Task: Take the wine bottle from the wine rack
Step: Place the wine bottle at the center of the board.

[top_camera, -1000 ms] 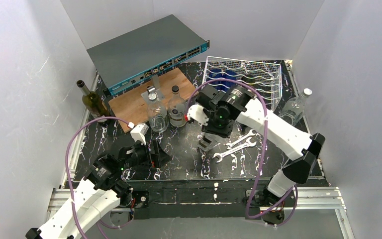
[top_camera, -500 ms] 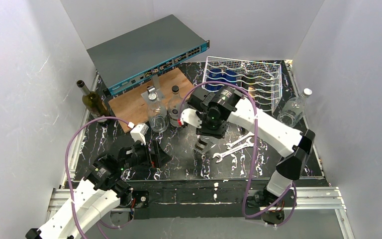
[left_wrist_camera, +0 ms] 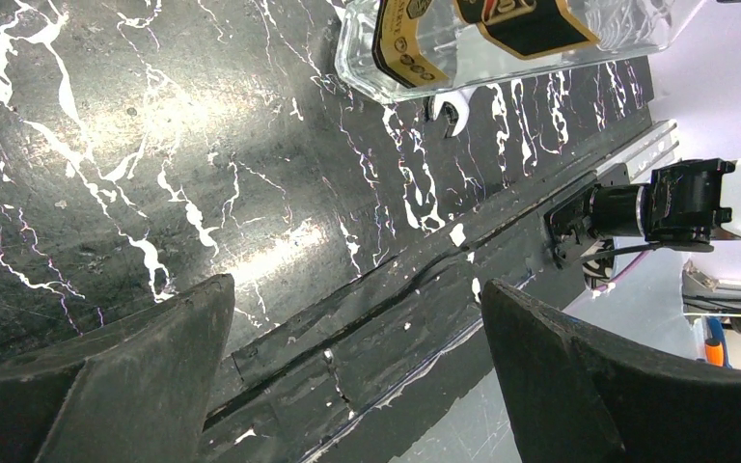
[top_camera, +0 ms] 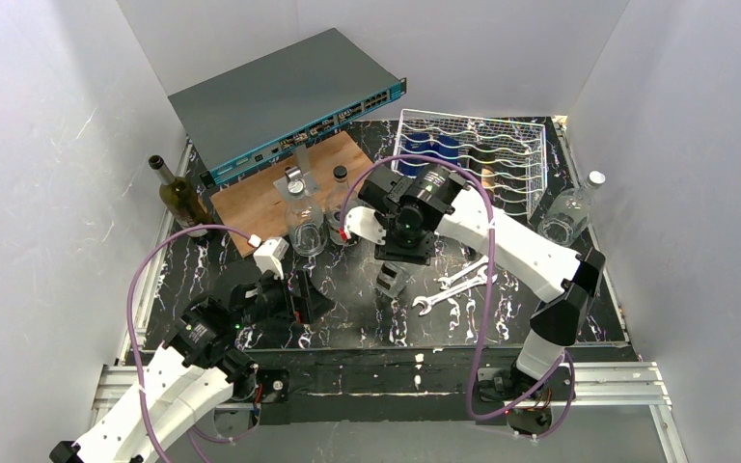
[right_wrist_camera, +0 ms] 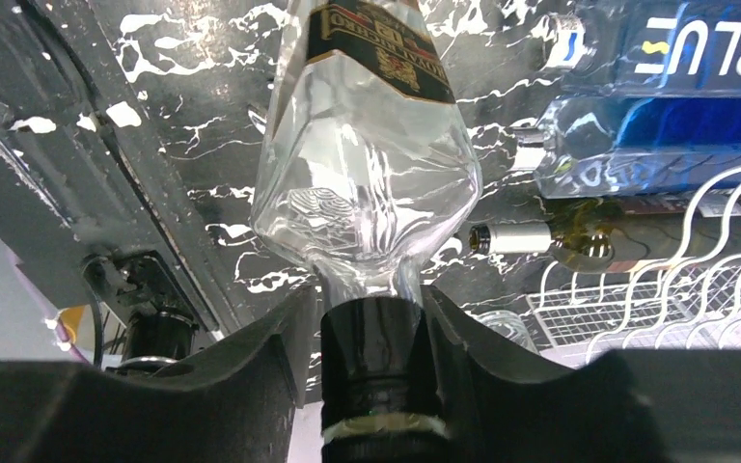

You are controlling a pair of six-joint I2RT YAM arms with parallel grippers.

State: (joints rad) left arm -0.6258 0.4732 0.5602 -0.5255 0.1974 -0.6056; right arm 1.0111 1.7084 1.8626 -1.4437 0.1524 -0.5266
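Over the table (top_camera: 347,318), right arm (top_camera: 521,246) bends down, its end effector (right_wrist_camera: 371,309) seemingly clasping clear bottle (right_wrist_camera: 367,183) neck.

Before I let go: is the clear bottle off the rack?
Out: the clear bottle is over the tabletop beside the wrenches, apart from the wine rack.

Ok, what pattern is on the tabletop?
White marble-like veins on black tabletop; left wrist view shows it best.

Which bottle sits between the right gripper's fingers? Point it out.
The clear square glass bottle with black cap and black-gold label; the others stand apart or lie in the white wire rack.
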